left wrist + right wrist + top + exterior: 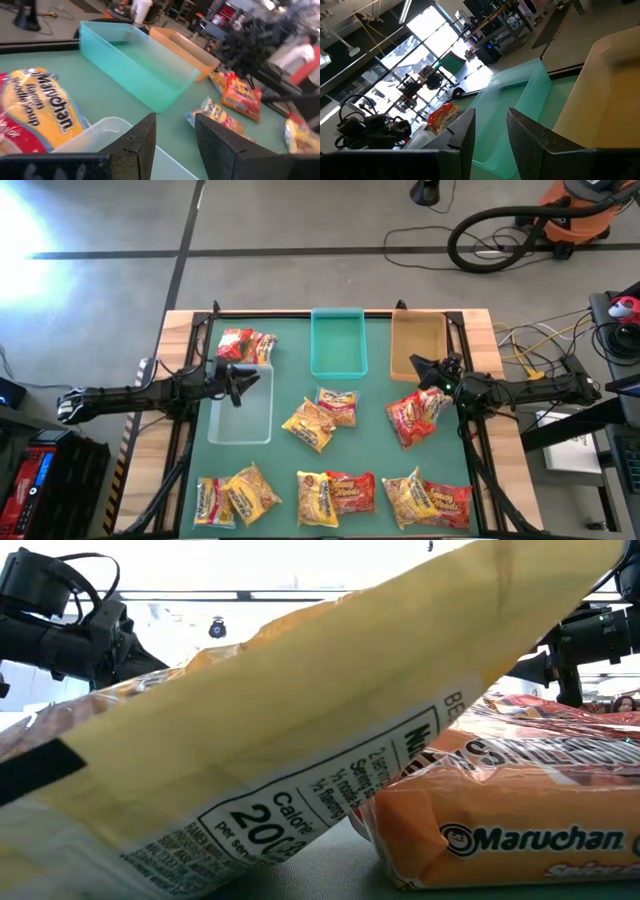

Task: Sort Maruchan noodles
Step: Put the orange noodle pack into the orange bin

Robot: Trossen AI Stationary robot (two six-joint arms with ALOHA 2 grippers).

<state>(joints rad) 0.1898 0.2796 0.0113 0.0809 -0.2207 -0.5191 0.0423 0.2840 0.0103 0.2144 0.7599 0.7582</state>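
Observation:
The Maruchan noodles lie flat on the green mat [375, 400] in loose groups. A red and yellow pair [245, 345] is at the far left, yellow ones [320, 418] lie mid-table, and red ones [418, 415] lie at the right. Several more lie along the near edge [335, 492]. My left gripper [243, 383] hovers over the clear tray's far end [100, 130], open with nothing between its fingers [140, 142]. My right gripper [420, 368] hangs open and bare beside the tan tray [600, 100].
Three trays stand on the mat: a clear one [240, 415] at the left, a teal one [338, 340] at the far middle and a tan one [417, 345] at the far right. In the low view a yellow packet [300, 740] leans on an orange packet [520, 820].

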